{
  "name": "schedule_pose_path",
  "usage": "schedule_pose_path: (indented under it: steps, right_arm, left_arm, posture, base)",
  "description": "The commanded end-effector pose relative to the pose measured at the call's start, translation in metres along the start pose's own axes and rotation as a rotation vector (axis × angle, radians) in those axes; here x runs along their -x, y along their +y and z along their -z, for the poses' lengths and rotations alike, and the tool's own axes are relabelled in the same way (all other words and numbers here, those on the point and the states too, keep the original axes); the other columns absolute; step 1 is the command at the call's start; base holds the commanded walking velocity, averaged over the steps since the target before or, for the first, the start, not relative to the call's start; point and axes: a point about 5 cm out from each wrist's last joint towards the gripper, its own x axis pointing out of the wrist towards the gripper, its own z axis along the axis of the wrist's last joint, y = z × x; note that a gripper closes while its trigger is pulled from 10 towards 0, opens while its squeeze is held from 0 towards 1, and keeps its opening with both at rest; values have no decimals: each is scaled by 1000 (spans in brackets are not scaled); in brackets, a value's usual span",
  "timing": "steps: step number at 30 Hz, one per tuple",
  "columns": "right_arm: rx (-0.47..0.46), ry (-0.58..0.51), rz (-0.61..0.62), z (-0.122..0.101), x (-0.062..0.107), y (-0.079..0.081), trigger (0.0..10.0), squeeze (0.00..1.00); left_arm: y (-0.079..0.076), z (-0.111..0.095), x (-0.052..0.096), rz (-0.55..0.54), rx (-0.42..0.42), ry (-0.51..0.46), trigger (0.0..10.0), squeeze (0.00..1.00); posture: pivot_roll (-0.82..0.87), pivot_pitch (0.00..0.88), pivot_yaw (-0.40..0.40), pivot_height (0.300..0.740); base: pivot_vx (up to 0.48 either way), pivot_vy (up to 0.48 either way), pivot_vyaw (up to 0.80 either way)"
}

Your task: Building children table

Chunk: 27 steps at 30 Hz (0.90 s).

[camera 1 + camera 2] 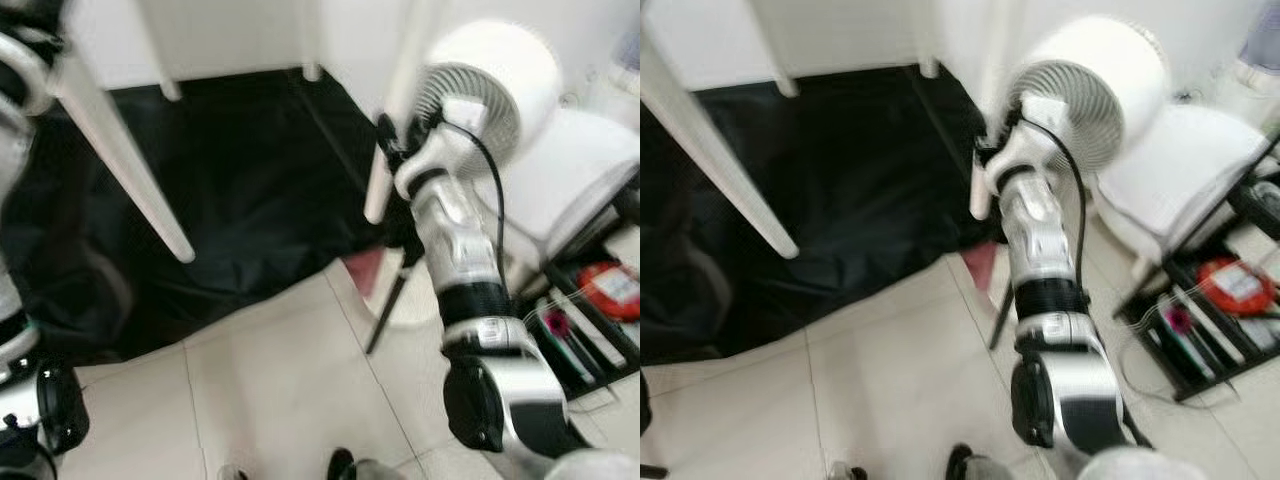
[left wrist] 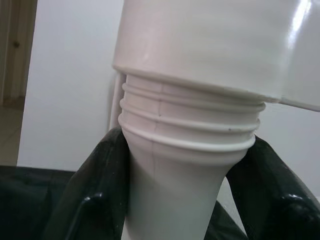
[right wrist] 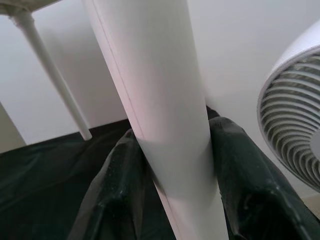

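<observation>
In the left eye view, four white table legs are seen rising out of the top of the frame, so the children's table is judged to be held up with its legs already fitted. The right gripper (image 1: 388, 140) is held out at the end of the silver right arm and is closed round the near right leg (image 1: 378, 195), whose foot hangs just above the black sheet (image 1: 240, 190) below the gripper. A white fan (image 1: 487, 85) stands just beside that gripper, on its outer side, and a black rack (image 1: 590, 310) of small items stands near the arm's elbow. The near left leg (image 1: 125, 165) slopes down over the sheet; its top is lost in blur beside the left arm.

In the right eye view the same arrangement is shown, with pale floor tiles (image 1: 890, 370) lying nearer the robot than the sheet.

In the left wrist view, the left gripper (image 2: 175, 170) is clamped on the neck of the left leg, directly below its ridged collar (image 2: 190, 125). Several ridges are seen beneath the socket (image 2: 215, 45) above, but this leg is judged already fitted.

In the right wrist view, the two black fingers (image 3: 245, 170) are pressed against either side of the smooth leg shaft, with a far leg (image 3: 50, 75) beyond.

What is left appears to be setting the table down.
</observation>
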Motion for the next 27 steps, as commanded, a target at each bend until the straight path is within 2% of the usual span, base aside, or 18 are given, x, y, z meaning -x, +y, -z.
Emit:
schedule_pose_path:
  steps: [1,7,12,13,18,19,23,24,25,27]
  right_arm:
    - [-69,221,-213,49,2,49,0,0]
    - [-94,243,-253,48,-6,62,0,0]
    - [-80,269,-308,57,-2,70,0,0]
    - [-75,278,-311,60,0,70,10000,0]
    - [-55,282,-323,66,3,65,10000,0]
    - [-54,271,-341,71,10,57,10000,0]
    - [-53,268,-344,73,12,53,10000,0]
    - [-51,267,-335,74,14,48,10000,337]
    - [-53,265,-328,75,16,42,10000,1000]
    - [-54,263,-324,76,17,38,10000,1000]
  left_arm:
    - [-8,38,3,80,194,165,0,0]
    - [0,41,11,52,169,188,0,0]
    - [3,51,18,60,129,237,0,0]
    - [2,56,20,70,119,265,10000,0]
    - [0,68,25,88,89,308,10000,0]
    - [-1,82,31,101,85,352,10000,0]
    - [-1,87,33,104,83,367,10000,0]
    - [0,91,34,102,88,379,10000,263]
    - [1,93,36,102,95,386,10000,1000]
    - [2,94,36,101,99,390,10000,1000]
  posture:
    - [161,251,-101,740]
    - [149,269,-94,740]
    - [148,273,-93,740]
    - [144,273,-90,740]
    - [133,277,-83,740]
    - [120,281,-76,740]
    - [120,281,-76,740]
    - [109,287,-67,740]
    - [105,290,-65,740]
    - [105,290,-65,740]
  base:
    - [0,0,0]
    - [0,0,0]
    - [0,0,0]
    - [0,0,0]
    - [0,0,0]
    - [0,0,0]
    - [0,0,0]
    - [0,0,0]
    - [0,0,0]
    - [0,0,0]
